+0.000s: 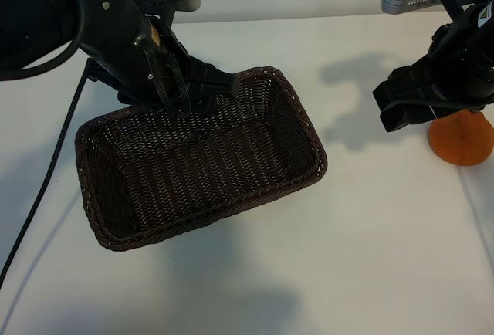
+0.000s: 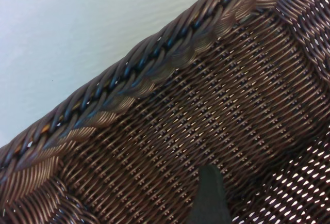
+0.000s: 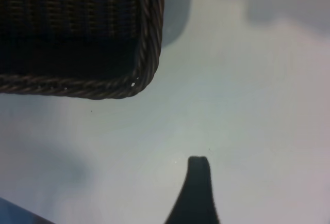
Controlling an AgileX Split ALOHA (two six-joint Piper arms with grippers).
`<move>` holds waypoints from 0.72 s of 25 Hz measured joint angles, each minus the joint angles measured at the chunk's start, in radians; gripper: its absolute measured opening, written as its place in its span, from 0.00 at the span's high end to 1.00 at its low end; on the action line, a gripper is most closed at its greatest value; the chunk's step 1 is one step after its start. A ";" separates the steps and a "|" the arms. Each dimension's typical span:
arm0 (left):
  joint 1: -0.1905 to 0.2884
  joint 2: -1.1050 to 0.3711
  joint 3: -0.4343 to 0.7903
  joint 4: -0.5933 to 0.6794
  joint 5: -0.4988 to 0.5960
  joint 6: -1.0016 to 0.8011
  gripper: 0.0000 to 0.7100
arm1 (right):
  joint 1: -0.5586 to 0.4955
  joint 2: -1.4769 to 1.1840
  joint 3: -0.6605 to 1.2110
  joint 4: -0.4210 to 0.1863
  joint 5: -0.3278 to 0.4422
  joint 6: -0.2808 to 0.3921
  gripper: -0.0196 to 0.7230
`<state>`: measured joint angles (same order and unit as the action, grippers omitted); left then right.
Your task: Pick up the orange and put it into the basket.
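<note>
Two black robot arms work over a white table (image 1: pixel 255 289), the fruit not yet collected. At left in the exterior view, the left gripper (image 1: pixel 202 88) hangs tilted downward over the far rim of the dark brown wicker basket (image 1: pixel 197 231), one fingertip reaching toward the upper right corner; its fingers stand wide and hold nothing, and whether they touch the braid cannot be told. Its wrist camera looks along the braided rim and into the woven floor, which is empty. The basket lies with its long axis running from lower left to upper right in the exterior view, mouth upward, sides sloping in.

Farther right, across a bare stretch of table, the right gripper (image 1: pixel 401 107) hovers with fingers spread and empty, angled steeply down. Just behind and below it sits the orange (image 1: pixel 463 142), on the table at the right edge, well apart from the basket and partly hidden by the arm. It stands upright, its pointed bump apparently upward beneath the gripper body; roundish, it shows no clear long axis. The right wrist camera sees only one dark fingertip (image 3: pixel 198 193), bare table and a basket corner, so the fruit is not between the fingers.

The step in hand appears to be the approach to the pick. The next move likely calls for shifting the right gripper back over the orange, lowering the spread fingers around it and closing before any carry leftward to the basket.
</note>
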<state>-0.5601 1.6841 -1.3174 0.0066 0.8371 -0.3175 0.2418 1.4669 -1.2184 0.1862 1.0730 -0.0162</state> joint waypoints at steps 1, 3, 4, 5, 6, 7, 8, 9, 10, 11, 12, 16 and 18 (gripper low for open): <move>0.000 0.000 0.000 0.000 0.000 0.000 0.20 | 0.000 0.000 0.000 0.000 0.000 0.000 0.17; 0.000 0.000 0.000 0.000 0.000 0.000 0.20 | 0.000 0.000 0.000 0.000 0.000 0.000 0.17; 0.000 0.000 0.000 0.000 0.000 0.000 0.20 | 0.000 0.000 0.000 0.000 0.000 0.000 0.17; 0.000 0.000 0.000 0.000 0.000 0.000 0.20 | 0.000 0.000 0.000 0.000 0.000 0.000 0.17; 0.000 0.000 0.000 0.000 0.000 0.000 0.20 | 0.000 0.000 0.000 0.000 0.000 0.000 0.17; 0.000 0.000 0.000 0.000 0.000 0.000 0.20 | 0.000 0.000 0.000 0.000 0.000 0.000 0.17; 0.000 0.000 0.000 0.000 -0.001 0.000 0.20 | 0.000 0.000 0.000 0.000 0.000 0.000 0.17; 0.000 0.000 0.000 -0.007 -0.004 0.000 0.20 | 0.000 0.000 0.000 0.000 0.000 0.000 0.17; 0.000 0.000 0.000 0.000 -0.008 0.000 0.20 | 0.000 0.000 0.000 0.000 0.000 0.000 0.17; 0.000 0.000 0.000 0.000 -0.012 0.000 0.20 | 0.000 0.000 0.000 0.000 0.000 0.000 0.17; 0.000 0.000 0.000 -0.007 -0.015 0.000 0.20 | 0.000 0.000 0.000 0.000 0.000 0.000 0.17; 0.000 0.000 0.000 0.002 0.007 -0.019 0.20 | 0.000 0.000 0.000 0.000 0.000 -0.002 0.17; 0.000 -0.002 0.000 0.023 0.034 -0.063 0.20 | 0.000 0.000 0.000 0.000 0.000 -0.003 0.17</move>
<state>-0.5601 1.6821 -1.3174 0.0295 0.8708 -0.3806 0.2418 1.4669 -1.2184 0.1862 1.0730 -0.0188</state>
